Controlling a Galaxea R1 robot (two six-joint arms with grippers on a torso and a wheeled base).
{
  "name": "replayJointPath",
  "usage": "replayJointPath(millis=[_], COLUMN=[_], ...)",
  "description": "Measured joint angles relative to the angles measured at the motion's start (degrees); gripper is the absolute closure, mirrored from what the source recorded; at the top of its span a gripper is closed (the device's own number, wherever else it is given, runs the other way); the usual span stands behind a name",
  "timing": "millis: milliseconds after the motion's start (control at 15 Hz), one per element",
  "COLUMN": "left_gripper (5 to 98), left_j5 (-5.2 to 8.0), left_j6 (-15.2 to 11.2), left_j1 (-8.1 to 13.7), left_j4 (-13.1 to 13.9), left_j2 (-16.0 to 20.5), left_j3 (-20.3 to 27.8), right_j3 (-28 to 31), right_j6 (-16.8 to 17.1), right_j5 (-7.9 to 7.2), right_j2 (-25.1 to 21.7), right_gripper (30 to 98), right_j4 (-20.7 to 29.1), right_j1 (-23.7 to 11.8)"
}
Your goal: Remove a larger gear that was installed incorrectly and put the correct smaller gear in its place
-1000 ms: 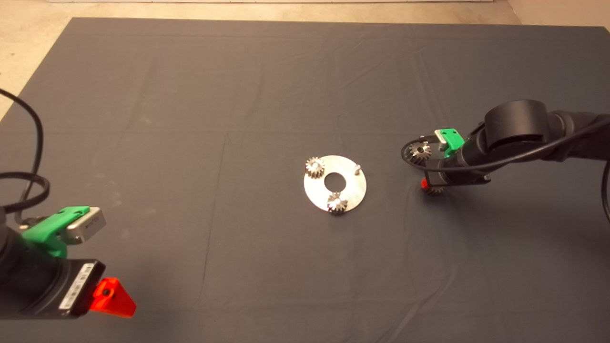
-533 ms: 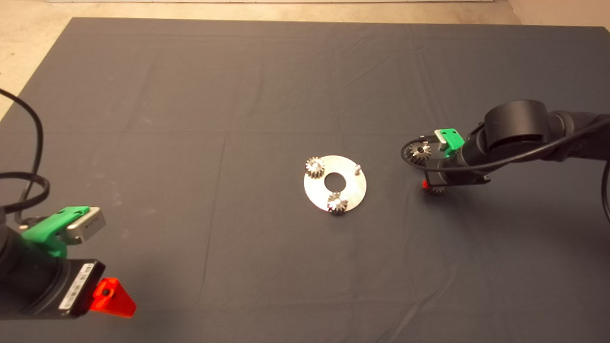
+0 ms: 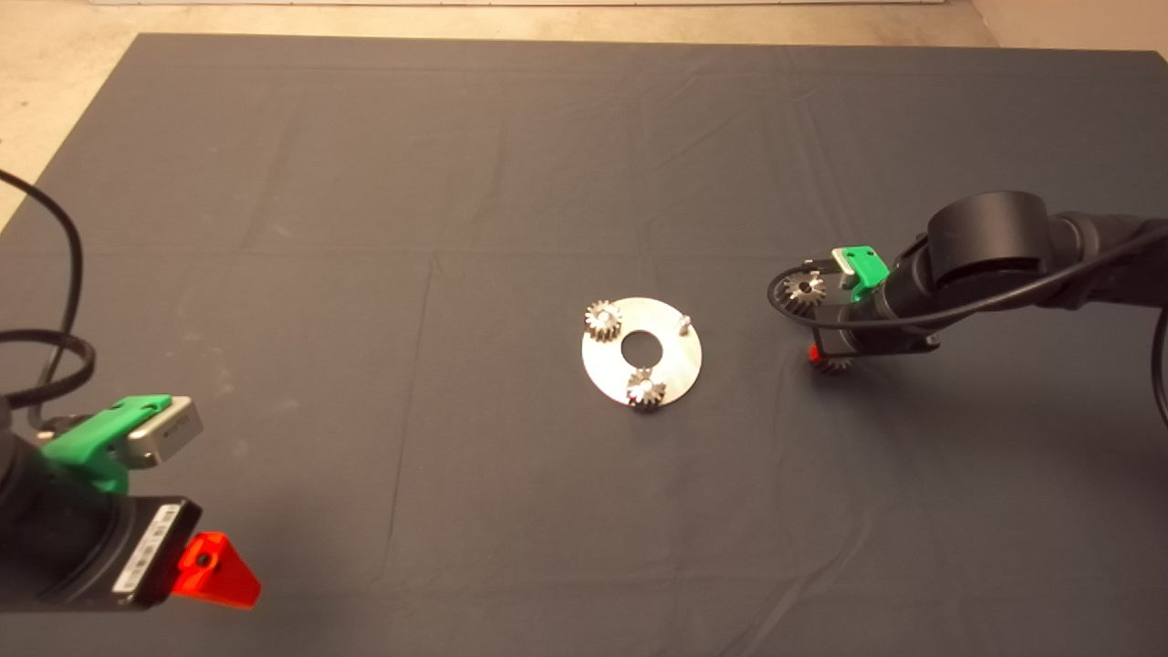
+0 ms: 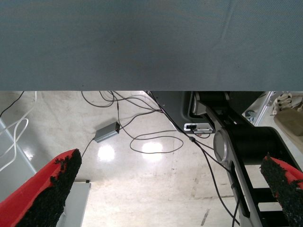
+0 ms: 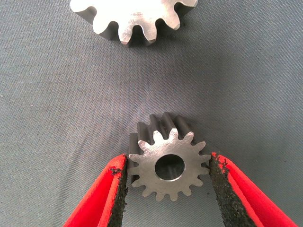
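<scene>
With the larger gear (image 3: 805, 290) already off the plate (image 3: 677, 367) and lying flat on the mat (image 3: 365, 228) to the plate's right, we judge we're in the pick-up step for the replacement. The right gripper (image 5: 168, 177) is down at the mat just beside the larger gear, its red fingers (image 5: 105, 198) set on either side of the smaller gear (image 5: 168, 166); the pads sit right at the tooth tips, but we can't tell if they're actually clamped or just touching. The smaller gear lies flat, bore axis vertical, hole facing up at the wrist camera, no real long axis since it's a squat disc. The larger gear (image 5: 134, 19) lies the same way, near it but apart. The plate holds two small gears (image 3: 602, 320) on their pins, and the third pin (image 3: 683, 321), on the side nearest the right arm, stands bare. Next move, as we see it: confirm a firm squeeze across the teeth, lift straight, keep the bore vertical, carry to the bare pin and lower square so the teeth mesh without jamming. The left gripper (image 3: 214, 570) is parked at the lower left with jaws wide apart, its wrist view showing floor and cables.
</scene>
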State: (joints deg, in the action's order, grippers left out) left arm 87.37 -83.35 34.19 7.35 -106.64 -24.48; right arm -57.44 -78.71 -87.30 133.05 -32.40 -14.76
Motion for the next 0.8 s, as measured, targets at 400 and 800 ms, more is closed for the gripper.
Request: replayJointPath(millis=[400, 800], left_gripper=[5.4, 5.4], left_j5=[0.00, 0.00], left_j6=[-0.01, 0.00], left_j1=[0.00, 0.00], left_j4=[0.00, 0.00], left_j2=[0.00, 0.00], left_j3=[0.00, 0.00], right_j3=[0.00, -0.09], right_j6=[0.00, 0.00], right_j5=[0.00, 0.07], right_j2=[-0.02, 0.00], right_gripper=[82.7, 82.7], right_j4=[-0.35, -1.30], right_j1=[0.00, 0.94])
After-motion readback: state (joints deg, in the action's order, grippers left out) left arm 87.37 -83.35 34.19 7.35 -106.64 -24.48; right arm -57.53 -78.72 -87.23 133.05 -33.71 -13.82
